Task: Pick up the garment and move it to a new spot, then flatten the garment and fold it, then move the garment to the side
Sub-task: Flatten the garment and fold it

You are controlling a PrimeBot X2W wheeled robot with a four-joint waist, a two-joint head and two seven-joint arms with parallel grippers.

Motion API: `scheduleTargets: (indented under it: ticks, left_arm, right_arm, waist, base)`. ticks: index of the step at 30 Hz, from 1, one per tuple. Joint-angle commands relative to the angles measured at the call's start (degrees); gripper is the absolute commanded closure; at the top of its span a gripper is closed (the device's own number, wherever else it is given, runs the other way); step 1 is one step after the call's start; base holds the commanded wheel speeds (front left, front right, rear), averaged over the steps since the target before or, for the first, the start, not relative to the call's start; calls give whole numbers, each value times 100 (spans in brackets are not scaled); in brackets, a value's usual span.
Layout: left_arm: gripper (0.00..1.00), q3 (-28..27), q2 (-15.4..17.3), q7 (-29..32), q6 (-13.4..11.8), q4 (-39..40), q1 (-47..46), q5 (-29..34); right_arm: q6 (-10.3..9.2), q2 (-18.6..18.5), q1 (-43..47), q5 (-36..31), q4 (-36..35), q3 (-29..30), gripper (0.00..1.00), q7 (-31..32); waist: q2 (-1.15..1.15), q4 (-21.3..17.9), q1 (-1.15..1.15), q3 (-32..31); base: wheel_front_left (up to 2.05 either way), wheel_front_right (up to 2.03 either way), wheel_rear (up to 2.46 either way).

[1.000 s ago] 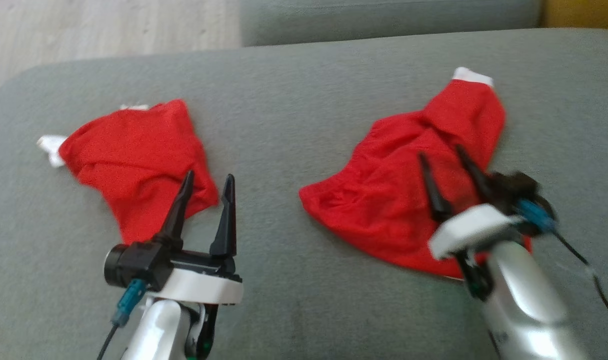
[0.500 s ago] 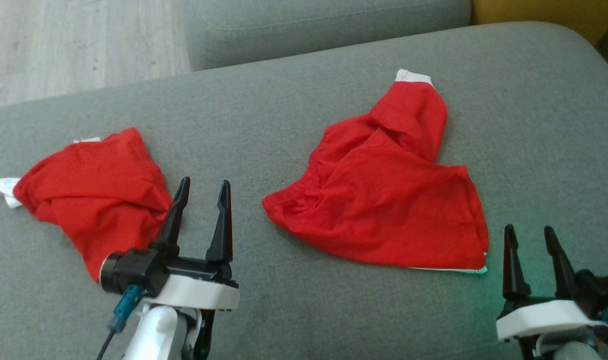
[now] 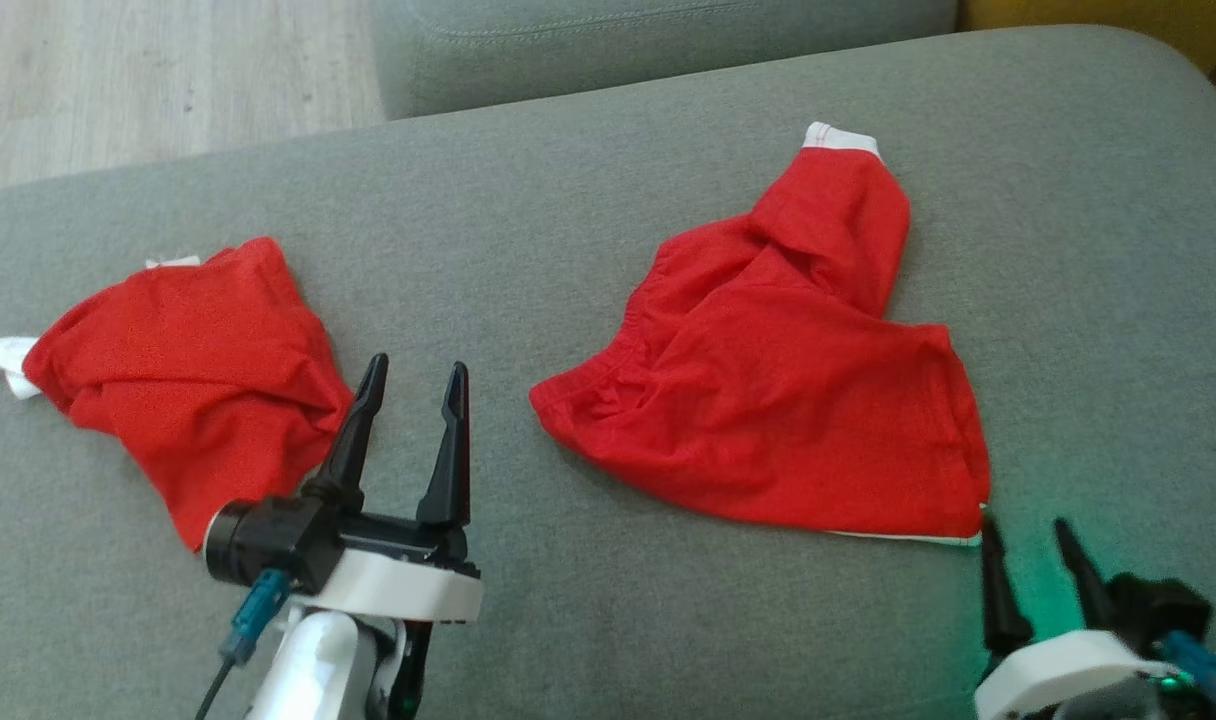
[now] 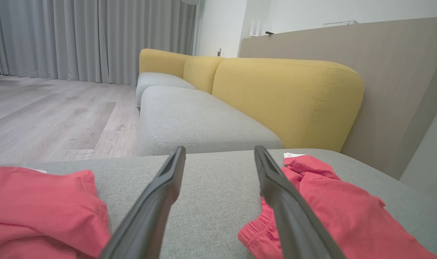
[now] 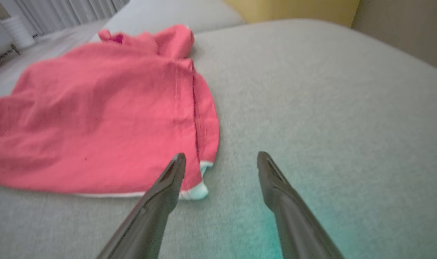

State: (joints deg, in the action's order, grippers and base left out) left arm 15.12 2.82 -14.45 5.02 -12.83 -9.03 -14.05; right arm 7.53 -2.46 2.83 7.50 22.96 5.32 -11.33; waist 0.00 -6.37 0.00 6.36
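Red cloth garment (image 3: 788, 420) crumpled on grey sofa cushion (image 3: 568, 220).
Left end effector (image 3: 418, 362) and right end effector (image 3: 1024, 521) hover empty, fingers apart.

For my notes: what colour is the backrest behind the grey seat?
Yellow backrest, best seen in the left wrist view.

Soft daylight, blurred right wrist view.

The right gripper (image 5: 222, 155), fingers spread wide and holding nothing, sits just beside the white-hemmed near corner of the red garment (image 5: 96, 118), which lies crumpled on the grey sofa cushion (image 5: 330, 108).
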Motion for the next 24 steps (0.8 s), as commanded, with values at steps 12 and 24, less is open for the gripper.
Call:
scheduleTargets:
  ticks: [12,24]
  left_arm:
    - [0,-144,6,-55,15,154,-310,62]
    - [0,-212,9,-55,31,72,-317,133]
  right_arm:
    - [-4,-42,-375,-330,348,-476,0,293]
    - [-4,-42,-605,-477,368,-184,100,232]
  waist:
    - [0,205,0,136]
    - [0,229,0,173]
  base:
    - [0,0,0]
    - [0,0,0]
